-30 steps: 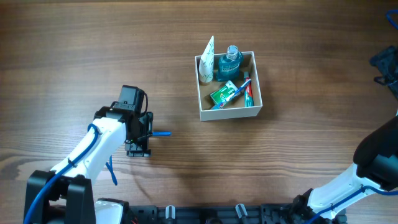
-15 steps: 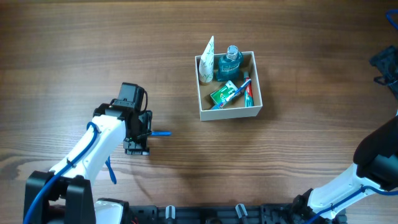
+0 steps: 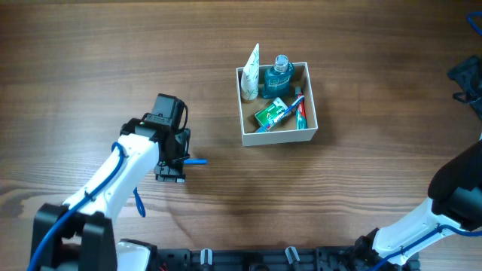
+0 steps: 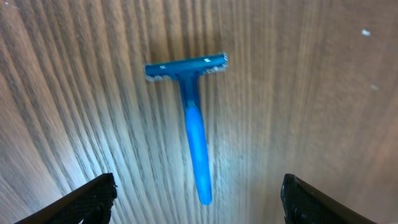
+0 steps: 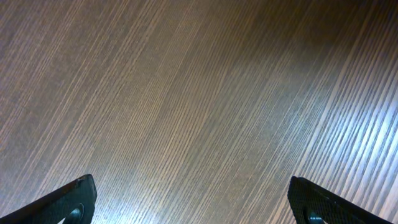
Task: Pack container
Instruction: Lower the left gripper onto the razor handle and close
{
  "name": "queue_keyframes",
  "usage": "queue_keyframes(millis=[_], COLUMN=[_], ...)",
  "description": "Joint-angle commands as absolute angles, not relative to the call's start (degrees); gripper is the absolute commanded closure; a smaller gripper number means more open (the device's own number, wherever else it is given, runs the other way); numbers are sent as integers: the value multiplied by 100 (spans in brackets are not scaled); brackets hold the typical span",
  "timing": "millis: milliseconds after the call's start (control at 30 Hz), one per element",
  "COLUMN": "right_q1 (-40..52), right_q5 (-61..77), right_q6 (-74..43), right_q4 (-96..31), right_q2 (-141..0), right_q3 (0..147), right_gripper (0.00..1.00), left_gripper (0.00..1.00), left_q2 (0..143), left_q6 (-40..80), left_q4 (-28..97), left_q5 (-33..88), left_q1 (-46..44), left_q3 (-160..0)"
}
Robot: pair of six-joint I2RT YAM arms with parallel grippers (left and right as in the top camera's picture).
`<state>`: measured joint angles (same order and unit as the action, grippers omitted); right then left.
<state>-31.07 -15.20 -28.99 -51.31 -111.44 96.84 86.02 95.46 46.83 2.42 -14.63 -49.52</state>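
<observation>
Wood-grain table [image 3: 90, 60], brown, with the grain running left to right in the overhead shot. Only two things sit straight on it as far as I can see. The square white-walled container [image 3: 277, 137] is a bit right of center, in the upper half. A blue disposable razor [image 4: 196, 143] lies flat left of center, well apart from the box.

Your left gripper [image 3: 174, 156] points straight down, fingers [image 4: 93, 198] spread wide, gripping nothing. Your right gripper [image 5: 194, 205] faces down too, fingers [image 5: 314, 202] fully apart and empty. Your left arm [image 3: 113, 177] reaches out mid-worktop.
</observation>
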Motion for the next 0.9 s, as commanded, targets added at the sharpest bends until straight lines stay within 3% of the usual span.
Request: queue_keyframes(millis=[0,867], right_q1=[-3114,-3114], right_q5=[-1494,-1494], right_q6=[-2856,-2856], right_q4=[-5116,-5116], right_q2=[-11113,-11113], right_q3=[9664,9664], right_gripper=[0,0], left_gripper=[14,12], left_q2=[8973,9655], left_q6=[9688,9688], left_q4=[4700,4283], left_q5=[167,154], left_q1=[-1479,-1472], left_q3=[-5033,-5033])
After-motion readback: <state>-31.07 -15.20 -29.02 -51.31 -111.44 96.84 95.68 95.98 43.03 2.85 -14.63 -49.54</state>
